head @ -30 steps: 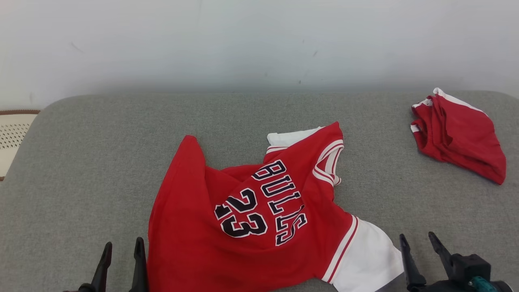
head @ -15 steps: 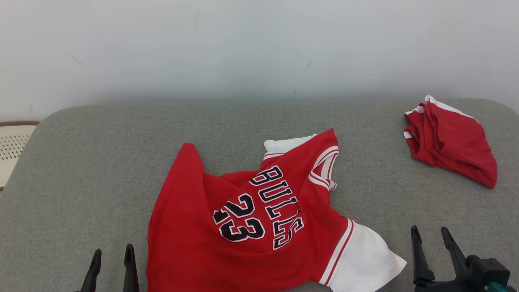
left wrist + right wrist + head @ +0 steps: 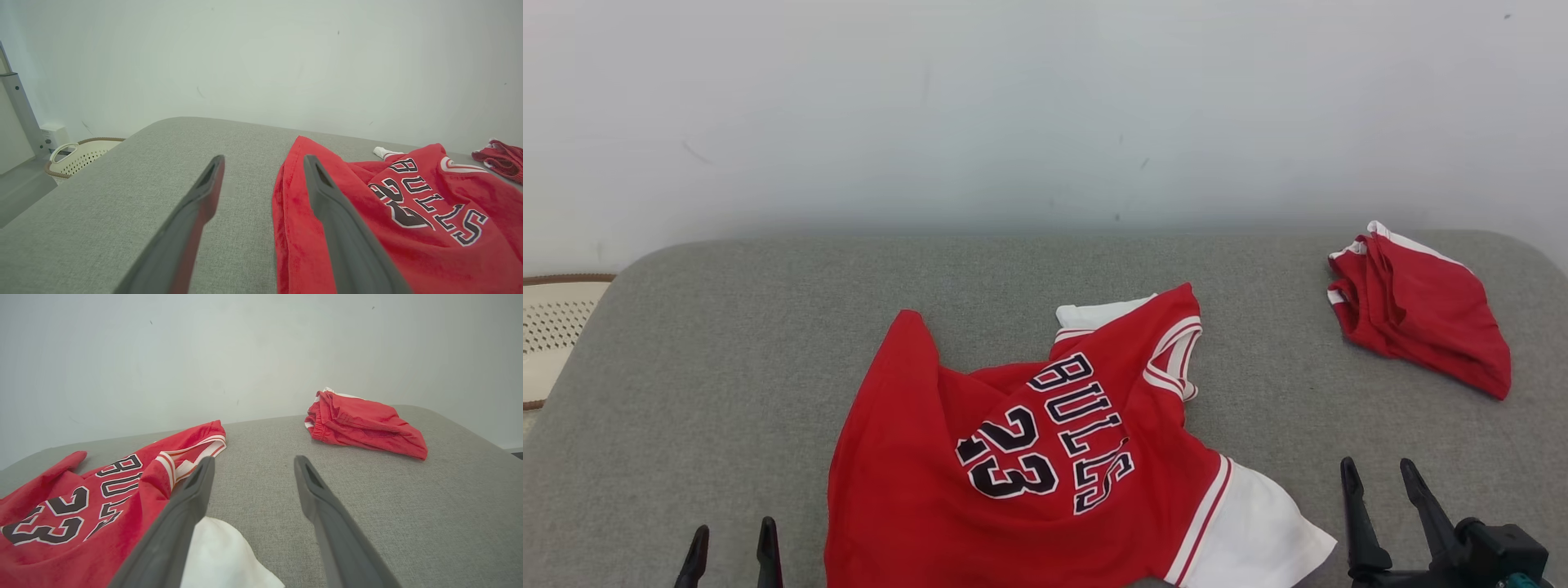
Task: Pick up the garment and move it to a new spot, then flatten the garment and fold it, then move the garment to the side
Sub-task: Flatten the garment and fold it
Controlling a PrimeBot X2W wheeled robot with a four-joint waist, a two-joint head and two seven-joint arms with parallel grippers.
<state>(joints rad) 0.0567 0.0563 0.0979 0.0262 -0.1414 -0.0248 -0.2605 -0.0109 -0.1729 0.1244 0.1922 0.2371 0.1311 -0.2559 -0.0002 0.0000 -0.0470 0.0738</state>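
The red jersey [image 3: 1029,457] lies rumpled at the middle of the grey cushion's [image 3: 727,343] near edge. My left gripper [image 3: 734,527] and right gripper [image 3: 1377,464] flank it, fingers apart, holding nothing. A folded red garment [image 3: 1421,327] sits near the far right corner.

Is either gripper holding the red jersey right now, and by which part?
Nothing is held. The left gripper and right gripper are both open and empty; the jersey lies loose on the grey surface.
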